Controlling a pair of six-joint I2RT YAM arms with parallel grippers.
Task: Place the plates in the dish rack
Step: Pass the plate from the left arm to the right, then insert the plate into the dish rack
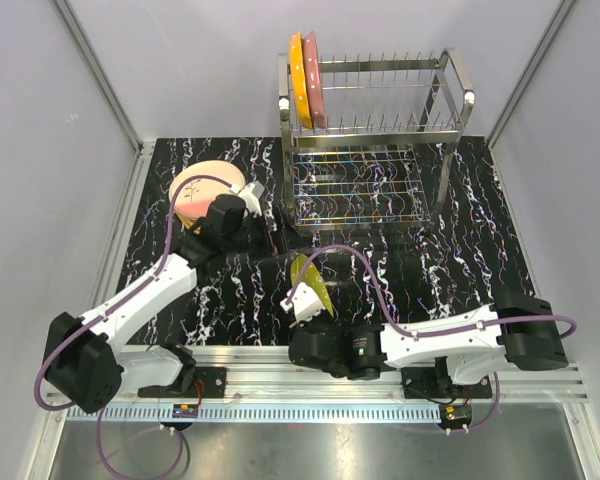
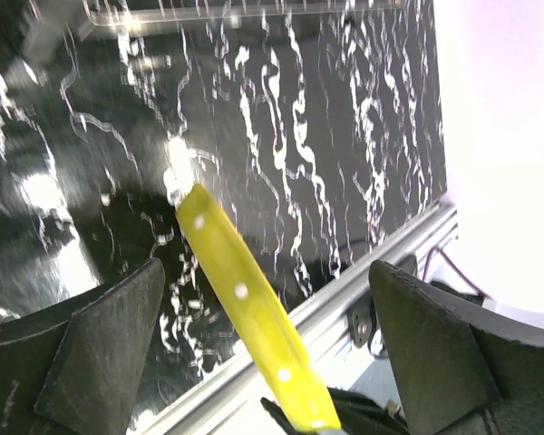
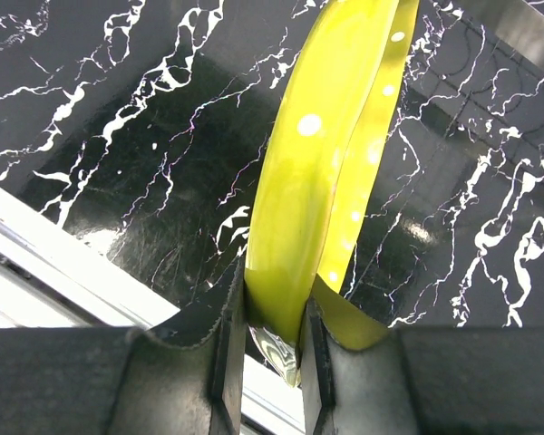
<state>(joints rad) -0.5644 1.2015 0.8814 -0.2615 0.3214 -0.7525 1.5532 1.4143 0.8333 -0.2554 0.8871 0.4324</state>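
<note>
Gripping the lime-green dotted plate [image 1: 310, 278] [image 3: 317, 181] by its lower rim: right gripper [image 1: 308, 305] [image 3: 270, 335], jaws pinched against both faces, plate on edge and tilted, lifted off the black marbled surface [image 1: 460, 250], in front of the dish rack [image 1: 360, 188] toward its left end and well apart from it. Spread wide and grasping nothing: left gripper [image 1: 258, 212] [image 2: 265, 267], just left of the dish rack's lower tier, fingers either side of open air, with the same lime-green plate [image 2: 240, 290] seen edge-on beyond them in the left wrist view. Standing upright between the prongs at the far left end of the dish rack's upper tier: orange dotted plate [image 1: 297, 75], outermost, and pink plate [image 1: 313, 80] close beside it on the right. Lying flat on the surface left of the dish rack, partly hidden under the left arm: stack of plates [image 1: 202, 188], cream one on top, number beneath impossible to tell.
</note>
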